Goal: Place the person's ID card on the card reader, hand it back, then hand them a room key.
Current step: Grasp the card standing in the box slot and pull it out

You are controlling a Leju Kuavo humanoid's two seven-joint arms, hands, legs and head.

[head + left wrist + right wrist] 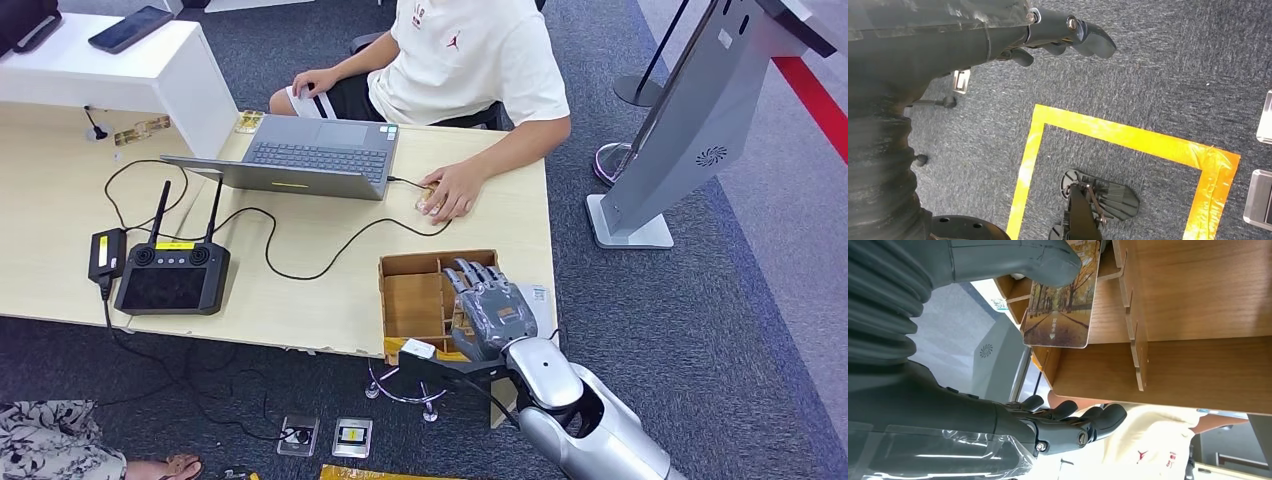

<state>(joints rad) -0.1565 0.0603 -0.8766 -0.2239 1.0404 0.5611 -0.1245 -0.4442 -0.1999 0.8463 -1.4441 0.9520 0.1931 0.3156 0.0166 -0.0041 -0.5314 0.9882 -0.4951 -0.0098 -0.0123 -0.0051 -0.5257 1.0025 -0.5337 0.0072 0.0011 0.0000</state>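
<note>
A wooden compartment box [415,295] stands at the table's near right corner. My right hand [490,310] hovers over its right side with the fingers stretched forward. In the right wrist view a room key card [1060,310] printed with an autumn tree avenue leans in a compartment of the box [1198,290]. The thumb [1048,260] touches the card's upper edge, while the dark fingers [1073,425] stay apart from it. My left hand [1068,32] hangs over the carpet, loosely curved, with nothing in it. A person in a white shirt [470,60] sits across the table.
An open laptop [300,155] and a black remote controller [170,275] with cables lie on the table [60,200]. The person's hand [448,192] rests beside the laptop. A grey kiosk [690,130] stands to the right. Yellow tape [1128,140] marks the floor.
</note>
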